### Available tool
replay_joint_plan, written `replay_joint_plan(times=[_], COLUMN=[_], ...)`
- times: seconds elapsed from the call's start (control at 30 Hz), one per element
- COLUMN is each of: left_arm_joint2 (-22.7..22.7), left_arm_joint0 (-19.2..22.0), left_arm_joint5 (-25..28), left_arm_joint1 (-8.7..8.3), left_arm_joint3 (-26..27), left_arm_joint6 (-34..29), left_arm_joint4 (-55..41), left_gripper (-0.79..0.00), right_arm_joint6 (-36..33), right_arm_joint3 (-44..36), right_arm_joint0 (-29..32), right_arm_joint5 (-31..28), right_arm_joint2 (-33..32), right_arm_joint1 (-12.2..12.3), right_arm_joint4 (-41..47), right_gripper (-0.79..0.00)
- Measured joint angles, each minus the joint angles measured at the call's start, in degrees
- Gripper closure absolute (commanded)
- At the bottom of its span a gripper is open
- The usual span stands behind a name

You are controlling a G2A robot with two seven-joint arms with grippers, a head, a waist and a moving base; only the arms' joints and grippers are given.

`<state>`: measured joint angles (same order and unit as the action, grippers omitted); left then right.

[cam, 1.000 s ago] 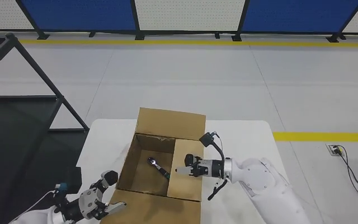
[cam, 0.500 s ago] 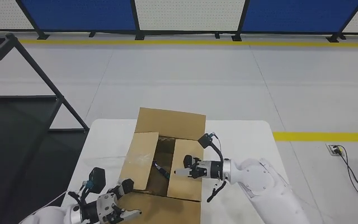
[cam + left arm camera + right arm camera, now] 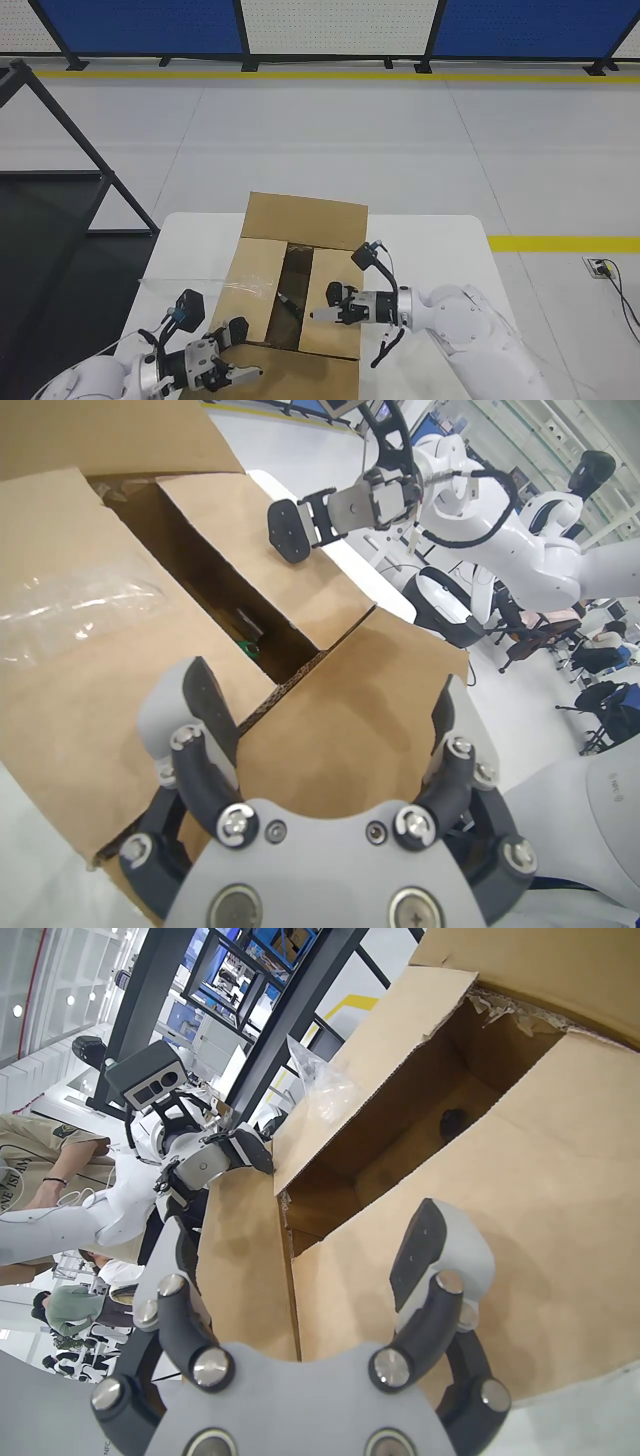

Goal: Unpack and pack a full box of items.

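Box: the cardboard box [image 3: 305, 220] sits on the white counter [image 3: 430, 240], right between the two arms. Its far flap [image 3: 100, 430] is tipped back and open.
Side flaps: the left flap [image 3: 250, 290] and right flap [image 3: 338, 265] are both folded down over the top, with a narrow dark gap between them.
Inside: through that gap there's a dark item [image 3: 288, 303] down on the box floor (can't make out exactly what it is from these angles).
Plastic: a strip of clear packing tape is stuck to the left flap, its loose end sticking out past the flap's left edge.
Left pincer: the left pincer [image 3: 330, 710] is at the near left corner of the box with its fingers spread wide. The near flap [image 3: 380, 660] sits in the space between them, and nothing is pinched.
Right pincer: the right pincer [image 3: 300, 1253] hangs low over the right flap, also spread and holding nothing. Honestly can't tell if it's touching the cardboard.
Arms: the two pincers face each other across the gap, well apart.
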<state>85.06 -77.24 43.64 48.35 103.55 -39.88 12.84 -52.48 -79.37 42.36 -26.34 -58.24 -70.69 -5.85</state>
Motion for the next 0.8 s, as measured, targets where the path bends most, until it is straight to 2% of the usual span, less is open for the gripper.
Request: replay_joint_plan(times=[0.4, 0.57, 0.8], left_arm_joint2=[-0.4, -0.3, 1.7], left_arm_joint0=[0.7, 0.6, 0.2], left_arm_joint5=[-2.5, -2.4, -1.9], left_arm_joint1=[-0.37, -0.38, -0.3], left_arm_joint3=[-0.9, -0.9, 0.8], left_arm_joint6=[-3.6, -2.7, 2.1], left_arm_joint4=[-2.9, -3.0, -4.0], left_gripper=[-0.785, -0.785, -0.785], right_arm_joint6=[-0.3, -0.3, 0.1], right_arm_joint3=[-2.0, -1.8, -1.9], right_arm_joint0=[0.3, 0.2, 0.2], right_arm_joint5=[-0.7, -0.8, -1.1], right_arm_joint2=[0.7, 1.1, 1.4], right_arm_joint1=[0.2, 0.2, 0.2], right_arm_joint4=[-1.2, -0.7, -0.6], right_gripper=[-0.785, -0.785, -0.785])
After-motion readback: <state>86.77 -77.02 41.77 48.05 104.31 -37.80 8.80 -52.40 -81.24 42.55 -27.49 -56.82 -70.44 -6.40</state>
